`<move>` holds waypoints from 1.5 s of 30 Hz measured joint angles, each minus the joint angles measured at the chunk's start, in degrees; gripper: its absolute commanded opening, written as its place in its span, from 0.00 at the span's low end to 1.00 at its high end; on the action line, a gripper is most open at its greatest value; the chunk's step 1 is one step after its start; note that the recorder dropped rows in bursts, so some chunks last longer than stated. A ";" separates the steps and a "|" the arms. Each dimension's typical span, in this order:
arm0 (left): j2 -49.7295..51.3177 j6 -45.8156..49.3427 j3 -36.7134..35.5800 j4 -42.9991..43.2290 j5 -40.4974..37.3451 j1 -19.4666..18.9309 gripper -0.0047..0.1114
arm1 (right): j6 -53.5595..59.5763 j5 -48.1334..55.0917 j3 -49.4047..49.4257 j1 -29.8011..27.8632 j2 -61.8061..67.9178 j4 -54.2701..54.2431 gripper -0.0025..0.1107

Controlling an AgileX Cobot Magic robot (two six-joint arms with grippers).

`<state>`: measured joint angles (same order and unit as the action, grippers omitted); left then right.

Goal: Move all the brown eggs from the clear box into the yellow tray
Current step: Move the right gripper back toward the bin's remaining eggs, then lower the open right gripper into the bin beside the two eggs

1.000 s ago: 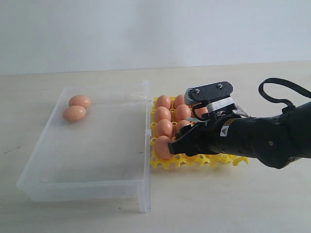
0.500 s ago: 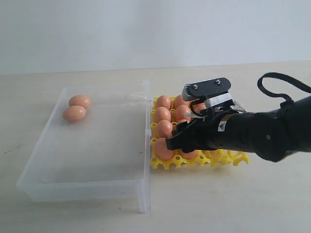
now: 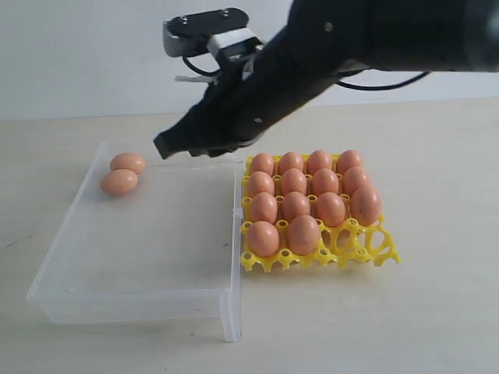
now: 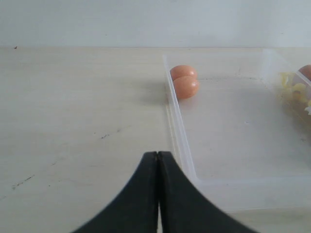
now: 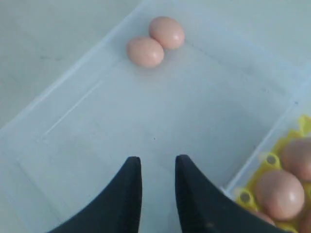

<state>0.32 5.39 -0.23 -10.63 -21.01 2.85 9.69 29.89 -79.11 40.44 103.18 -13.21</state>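
We find two eggs (image 3: 119, 182) touching in the box's (image 3: 132, 308) far left corner; the tray (image 3: 374, 251), just right of it, holds fourteen more.

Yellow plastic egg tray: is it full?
Not full: two cups at one corner of the yellow plastic egg tray stand empty; two brown eggs lie in the clear plastic box.

right arm (image 3: 351, 39) was matte black, with a bulky rounded shell. grey metal plate (image 3: 204, 33) at the wrist had two screw heads on its face and a white block (image 3: 234, 40) under it. thin black cable (image 3: 386, 86) looped off the arm. right gripper (image 5: 156, 161) was plain black, with smooth fingers tapering to blunt tips. left gripper (image 4: 158, 167) had the same black curved fingers and narrow tips.
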 measured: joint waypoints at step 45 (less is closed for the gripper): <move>0.00 0.00 0.00 0.00 0.00 0.00 0.04 | -15.37 -1.42 -50.44 -2.65 47.14 -22.70 0.51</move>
<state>0.32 5.39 -0.23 -10.63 -21.01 2.85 -5.68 28.47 -129.55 37.79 150.32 -35.91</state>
